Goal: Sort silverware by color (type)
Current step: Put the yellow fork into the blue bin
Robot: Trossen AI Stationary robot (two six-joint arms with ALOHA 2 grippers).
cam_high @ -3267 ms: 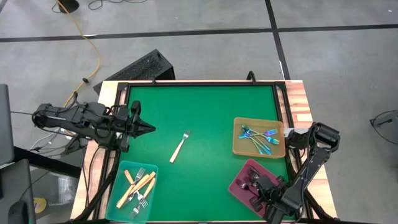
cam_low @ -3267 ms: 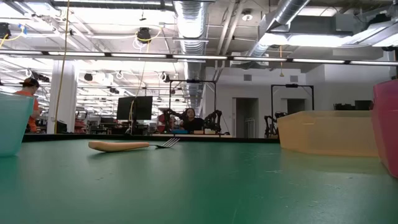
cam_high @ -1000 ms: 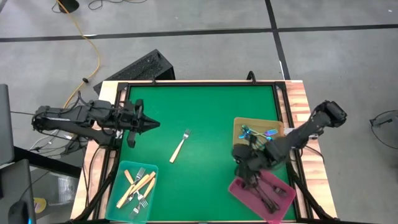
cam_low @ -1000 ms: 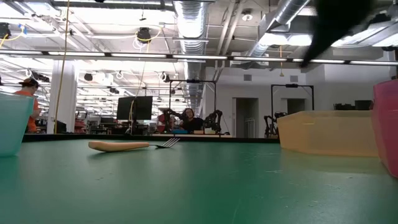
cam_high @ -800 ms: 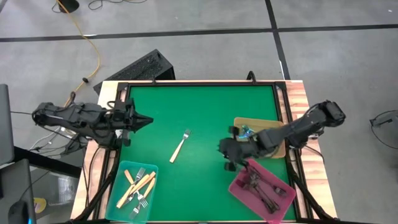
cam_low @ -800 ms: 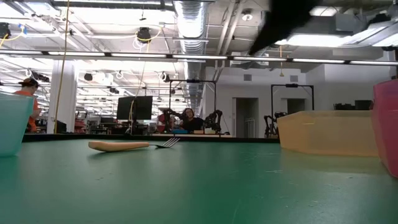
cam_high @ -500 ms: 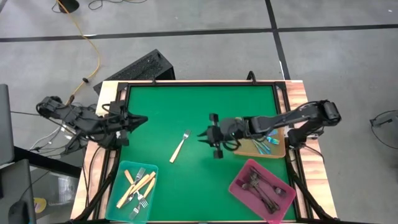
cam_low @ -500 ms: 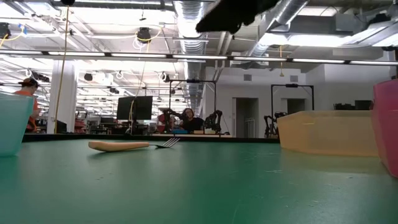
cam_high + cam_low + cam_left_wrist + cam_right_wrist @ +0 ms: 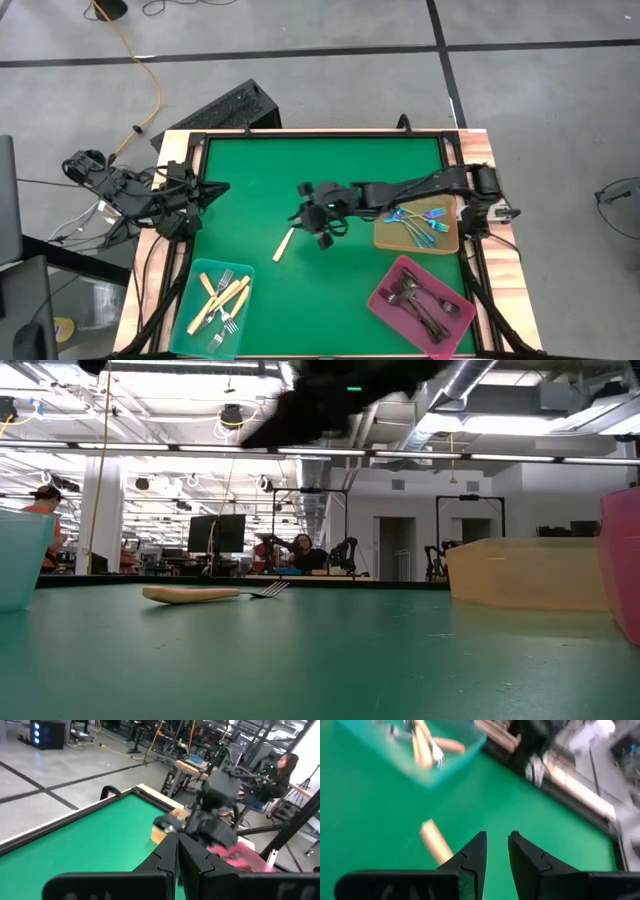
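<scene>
Now the right end effector (image 9: 305, 212), fingers apart and empty, hangs over the lone cream-handled fork (image 9: 283, 243) lying mid green table (image 9: 260, 170). Best to descend squarely across the handle, then carry it to the teal plastic tray (image 9: 186, 328). The left end effector (image 9: 213, 188) waits closed at the table's left edge.

teal tray (image 9: 200, 300), pink tray (image 9: 385, 300), tan tray (image 9: 452, 243)

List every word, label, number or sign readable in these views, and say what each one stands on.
None: no text can be read in any view.
The teal tray, tan tray and pink tray show no lettering.
The cream-handled fork on the green mat shows no marking.
Screens and equipment in the room behind the table are too small and blurred to read.
</scene>
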